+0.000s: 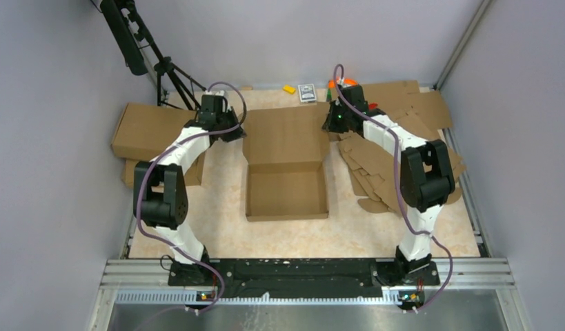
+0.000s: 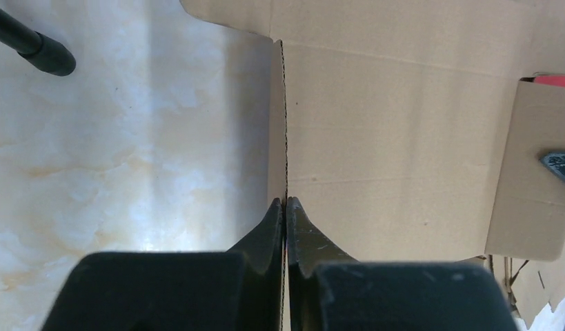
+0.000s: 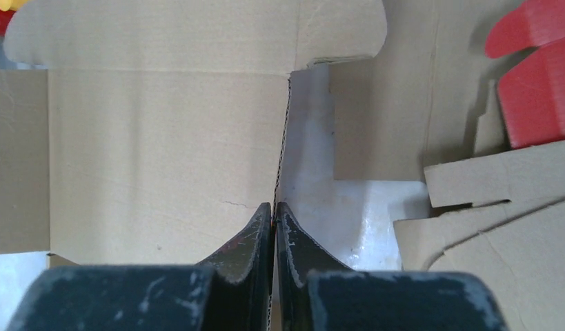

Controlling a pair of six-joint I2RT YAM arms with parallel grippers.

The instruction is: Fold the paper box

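Note:
The paper box [image 1: 286, 172] is brown corrugated cardboard in the middle of the table, its tray formed at the near end and its lid [image 1: 283, 134] open toward the far side. My left gripper [image 1: 232, 131] is shut on the lid's left side flap, seen edge-on between the fingers in the left wrist view [image 2: 285, 201]. My right gripper [image 1: 330, 124] is shut on the lid's right side flap, also edge-on in the right wrist view [image 3: 274, 205]. Both flaps stand upright from the lid panel [image 2: 390, 131], which also shows in the right wrist view [image 3: 162, 152].
A heap of flat cut cardboard sheets [image 1: 397, 152] lies at the right, with a red piece [image 3: 534, 83] beside it. Folded brown boxes [image 1: 145, 131] lie at the left. A tripod leg [image 2: 31, 45] stands at the far left. Small items [image 1: 307, 92] sit at the far edge.

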